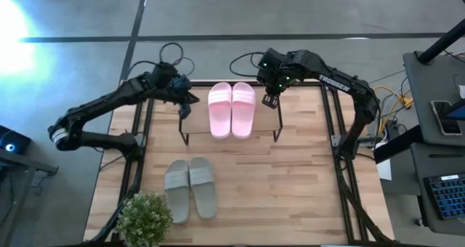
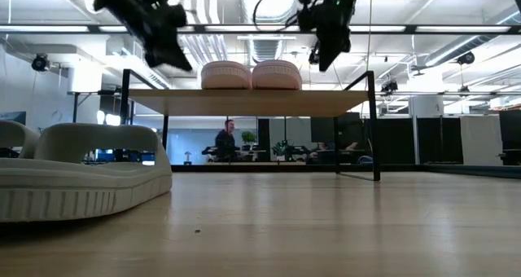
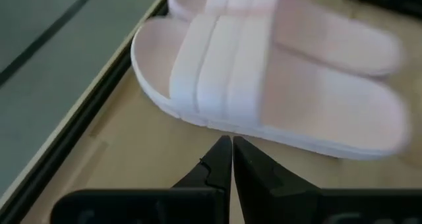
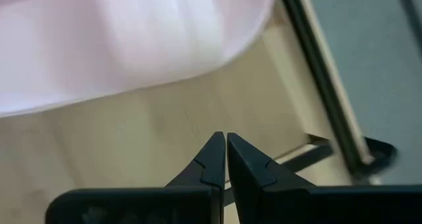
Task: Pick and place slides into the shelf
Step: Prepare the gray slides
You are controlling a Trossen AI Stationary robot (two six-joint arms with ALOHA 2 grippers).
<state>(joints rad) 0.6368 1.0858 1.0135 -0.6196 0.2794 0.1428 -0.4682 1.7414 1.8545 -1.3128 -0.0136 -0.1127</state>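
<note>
The pale pink pair of slides (image 1: 232,110) lies side by side, soles down, on the shelf's wooden top board (image 1: 196,123); in the low view the pink slides (image 2: 251,75) sit on the board (image 2: 244,102). The grey-green pair (image 1: 189,187) lies on the table nearer the front, one slide (image 2: 77,167) close to the low camera. My left gripper (image 1: 187,102) hovers shut over the shelf's left end, beside the pink slides (image 3: 277,72). My right gripper (image 1: 271,100) hovers shut over the shelf's right end, next to the right pink slide (image 4: 125,39).
A potted green plant (image 1: 144,218) stands at the table's near left corner. A black tube frame (image 1: 336,131) runs along the table's sides. Bare wooden table (image 1: 290,196) lies right of the grey-green slides. People and desks show far behind the table in the low view.
</note>
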